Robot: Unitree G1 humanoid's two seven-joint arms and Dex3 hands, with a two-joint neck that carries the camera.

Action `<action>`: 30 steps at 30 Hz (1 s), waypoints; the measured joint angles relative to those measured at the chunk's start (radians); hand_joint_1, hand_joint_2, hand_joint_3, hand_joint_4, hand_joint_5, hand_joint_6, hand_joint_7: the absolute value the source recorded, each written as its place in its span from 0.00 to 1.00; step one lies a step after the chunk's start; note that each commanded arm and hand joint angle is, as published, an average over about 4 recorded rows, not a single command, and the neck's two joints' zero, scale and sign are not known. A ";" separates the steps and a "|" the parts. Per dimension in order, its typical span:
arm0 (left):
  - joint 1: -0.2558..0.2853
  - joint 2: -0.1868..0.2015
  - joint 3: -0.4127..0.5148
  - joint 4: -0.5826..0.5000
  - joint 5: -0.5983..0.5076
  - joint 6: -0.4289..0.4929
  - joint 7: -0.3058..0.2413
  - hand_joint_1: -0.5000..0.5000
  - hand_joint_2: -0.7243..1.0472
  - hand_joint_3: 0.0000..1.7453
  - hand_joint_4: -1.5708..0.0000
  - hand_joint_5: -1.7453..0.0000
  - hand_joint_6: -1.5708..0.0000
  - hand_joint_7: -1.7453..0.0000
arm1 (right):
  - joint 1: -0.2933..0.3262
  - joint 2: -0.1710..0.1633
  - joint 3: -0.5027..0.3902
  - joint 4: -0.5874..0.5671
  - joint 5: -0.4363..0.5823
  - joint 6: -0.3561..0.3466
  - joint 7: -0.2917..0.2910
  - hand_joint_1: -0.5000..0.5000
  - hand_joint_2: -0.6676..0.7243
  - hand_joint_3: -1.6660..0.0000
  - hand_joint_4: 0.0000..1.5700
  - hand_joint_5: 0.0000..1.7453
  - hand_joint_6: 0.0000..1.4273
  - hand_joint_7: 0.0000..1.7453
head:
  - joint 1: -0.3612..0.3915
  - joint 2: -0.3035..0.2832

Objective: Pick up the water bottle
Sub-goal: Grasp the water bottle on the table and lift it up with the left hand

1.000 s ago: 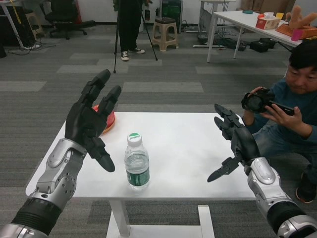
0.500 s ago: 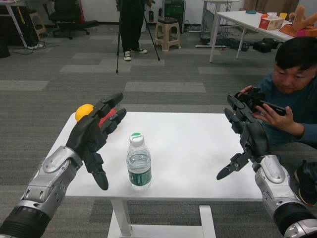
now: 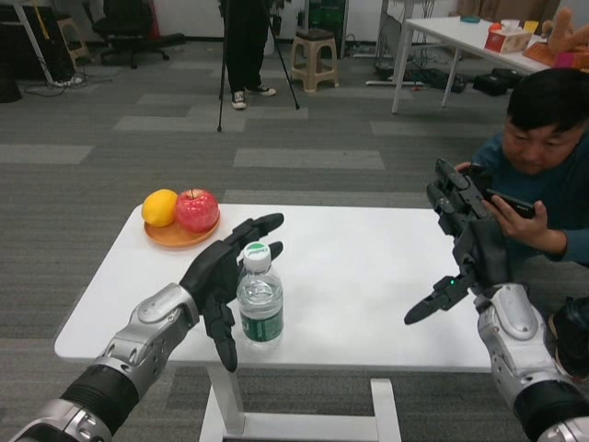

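Head view shows the left hand (image 3: pixel 221 281) has come down from the upper left of the frame to just left of centre, now right beside the water bottle (image 3: pixel 259 296), which stands upright near the front edge of the tabletop (image 3: pixel 368 276). That drop uncovers a plate (image 3: pixel 179 235) with an apple (image 3: pixel 197 210) and a yellow fruit at the left. I judge the reach nearly done and the grasp not yet made. Its fingers (image 3: pixel 262 224) are spread wide, curving behind the cap while the thumb hangs low at the front; they may brush the bottle, but nothing is gripped. At the right, the right hand (image 3: pixel 469 244) waits raised, fingers apart, holding nothing, in front of a crouching person (image 3: pixel 543 184) with a camera.
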 measured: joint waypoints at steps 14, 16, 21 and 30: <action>-0.055 -0.009 -0.088 0.145 -0.063 -0.025 0.000 0.00 0.05 0.05 1.00 0.88 1.00 0.76 | 0.005 0.005 0.000 -0.008 0.000 0.000 -0.008 0.00 0.77 0.95 0.00 0.00 0.00 0.04 | 0.000 -0.021; -0.062 -0.012 -0.094 0.167 -0.074 -0.030 0.000 0.00 0.05 0.05 1.00 0.85 1.00 0.76 | 0.005 0.005 0.000 -0.008 0.000 0.000 -0.009 0.00 0.77 0.95 0.00 0.00 0.00 0.04 | -0.001 -0.025; -0.072 -0.017 -0.104 0.202 -0.086 -0.033 0.002 0.00 0.05 0.05 1.00 0.88 1.00 0.76 | 0.005 0.005 0.000 -0.008 0.000 0.000 -0.010 0.00 0.77 0.95 0.00 0.00 0.00 0.04 | -0.005 -0.031; -0.079 -0.019 -0.129 0.229 -0.118 -0.034 0.005 0.00 0.10 0.04 1.00 0.88 1.00 0.76 | 0.005 0.006 0.000 -0.010 0.000 0.000 -0.010 0.00 0.77 0.95 0.00 0.00 0.00 0.05 | -0.006 -0.030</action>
